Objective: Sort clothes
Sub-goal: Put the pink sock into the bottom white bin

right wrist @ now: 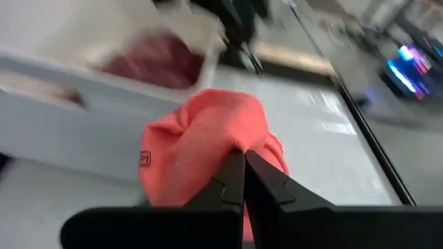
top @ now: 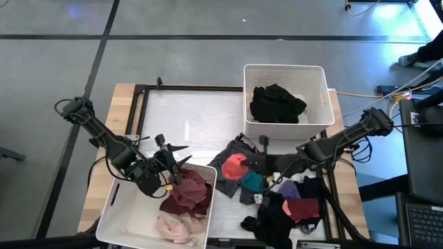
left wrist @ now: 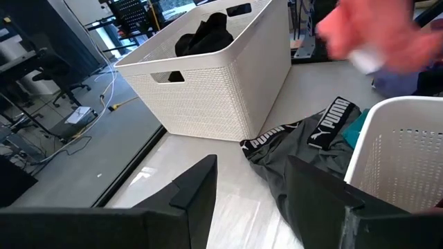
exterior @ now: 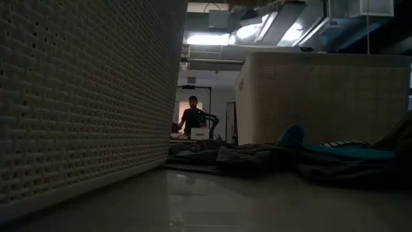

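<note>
The right gripper (right wrist: 243,162), reaching toward nine o'clock, pinches a red garment (top: 234,166); the left gripper (left wrist: 250,181) hangs released. The low view shows a person (exterior: 191,117).

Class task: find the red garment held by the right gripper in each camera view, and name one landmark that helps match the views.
High view: red garment at centre, between the bins, in the right gripper.
Low view: not in it.
Left wrist view: blurred red patch, upper right.
Right wrist view: centre, pinched by shut fingers.
Shared landmark: bin with maroon clothes.

Two dark jointed arms w/ black cables.
</note>
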Tool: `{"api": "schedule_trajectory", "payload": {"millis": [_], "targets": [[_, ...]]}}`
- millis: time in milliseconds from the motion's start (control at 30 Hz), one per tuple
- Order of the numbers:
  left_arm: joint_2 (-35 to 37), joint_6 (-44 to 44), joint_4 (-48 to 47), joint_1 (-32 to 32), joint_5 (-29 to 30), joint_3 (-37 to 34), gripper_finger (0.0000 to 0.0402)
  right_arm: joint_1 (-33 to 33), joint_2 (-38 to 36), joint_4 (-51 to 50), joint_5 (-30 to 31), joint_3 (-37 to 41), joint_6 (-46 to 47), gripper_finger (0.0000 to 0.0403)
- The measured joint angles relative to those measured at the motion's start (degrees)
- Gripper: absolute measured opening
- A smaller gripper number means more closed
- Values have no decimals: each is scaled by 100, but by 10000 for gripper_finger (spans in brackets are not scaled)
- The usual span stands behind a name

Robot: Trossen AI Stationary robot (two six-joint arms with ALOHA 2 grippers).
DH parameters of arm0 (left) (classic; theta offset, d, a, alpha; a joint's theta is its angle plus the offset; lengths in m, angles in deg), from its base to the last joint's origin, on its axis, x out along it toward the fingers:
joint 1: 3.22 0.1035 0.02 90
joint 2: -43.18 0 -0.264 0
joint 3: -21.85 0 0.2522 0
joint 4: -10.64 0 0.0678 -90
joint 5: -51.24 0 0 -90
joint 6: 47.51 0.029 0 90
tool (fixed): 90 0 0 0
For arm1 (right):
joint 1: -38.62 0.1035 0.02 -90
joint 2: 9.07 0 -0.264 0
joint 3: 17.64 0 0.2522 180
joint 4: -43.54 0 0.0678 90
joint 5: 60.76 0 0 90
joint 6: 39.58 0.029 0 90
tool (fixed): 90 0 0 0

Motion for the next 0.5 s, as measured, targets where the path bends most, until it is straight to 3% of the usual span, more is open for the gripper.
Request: {"api": "schedule_trajectory", "payload": {"millis": [500], "targets": [[0,0,0,0,0,0,156,-137,1326,3713,-1076,0,-1472,9]]}}
